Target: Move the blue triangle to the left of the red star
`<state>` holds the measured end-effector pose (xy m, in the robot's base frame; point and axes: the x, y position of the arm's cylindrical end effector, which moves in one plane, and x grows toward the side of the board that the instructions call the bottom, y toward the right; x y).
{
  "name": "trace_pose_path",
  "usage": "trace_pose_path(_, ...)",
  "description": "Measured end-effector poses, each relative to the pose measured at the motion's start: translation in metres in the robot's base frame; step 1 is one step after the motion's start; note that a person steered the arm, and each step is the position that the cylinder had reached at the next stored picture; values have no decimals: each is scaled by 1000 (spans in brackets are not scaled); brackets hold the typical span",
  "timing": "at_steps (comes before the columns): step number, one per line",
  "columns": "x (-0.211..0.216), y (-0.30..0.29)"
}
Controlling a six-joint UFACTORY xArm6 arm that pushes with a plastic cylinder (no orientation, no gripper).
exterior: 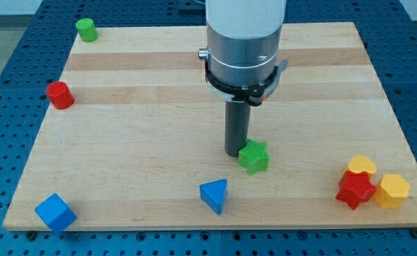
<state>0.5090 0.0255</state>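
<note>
Blue triangle (214, 195) is sitting near the bottom edge of the wooden counter (158, 78), well to the left of the red star (355, 190) and a little lower than the green star (253, 157). My tip (236, 153) is resting just beside the green star, touching or almost touching its left side, and it is not touching the blue triangle. I have no gripper, only a dark rod, so nothing is being held. To do this step well, I think my tip should be going around to the far left side of the blue triangle and pushing it slowly toward the red star, stopping before the two are bumping. It should be keeping clear of the green star on the way. The blocks are looking like smooth, hard plastic, and the counter is pale, smooth wood, so the triangle should be sliding easily. Its pointy shape may be making it turn when pushed off-center. Two yellow blocks (393, 190) are sitting right against the red star.
</note>
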Motion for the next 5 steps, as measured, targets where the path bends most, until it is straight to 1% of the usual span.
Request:
trace_pose_path(1,0,-2)
trace_pose_path(2,1,-25)
trace_pose_path(3,21,-52)
trace_pose_path(5,83,-81)
